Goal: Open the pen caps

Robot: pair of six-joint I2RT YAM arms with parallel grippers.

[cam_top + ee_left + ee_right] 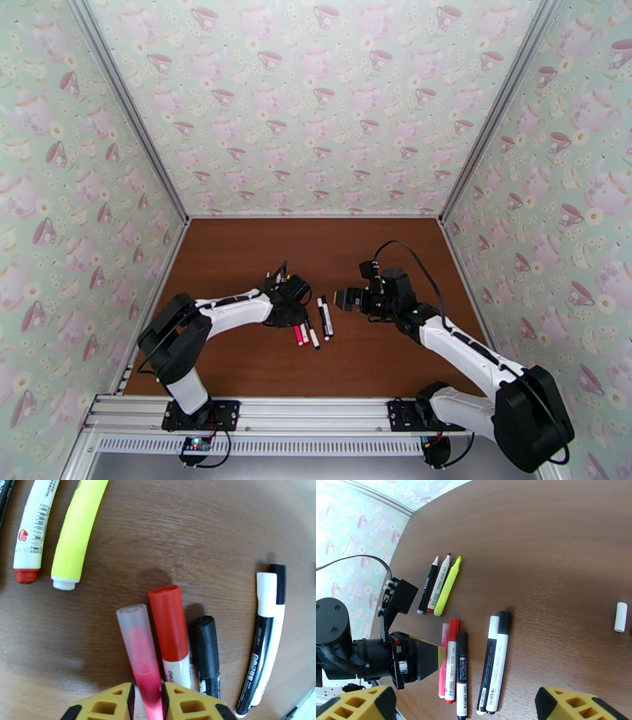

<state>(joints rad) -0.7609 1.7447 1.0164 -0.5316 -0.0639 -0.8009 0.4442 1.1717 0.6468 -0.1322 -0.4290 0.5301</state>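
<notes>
Pinching the pink pen (148,679) by its barrel, my left gripper (147,701) holds narrow jaws on it where it lies on the table (197,539), just beside the red-capped pen (170,630). Its frosted cap (133,624) points away, unobstructed. My right gripper (346,298) hangs wide open nearby. I judge it best to lift level, then grip the cap alone and pull straight along the barrel.

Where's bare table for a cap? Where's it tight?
Free: table beyond the pens up to the back wall; also between the pen pair and the loose white cap. Tight: pens packed beside the left hand gripping the pink pen.
</notes>
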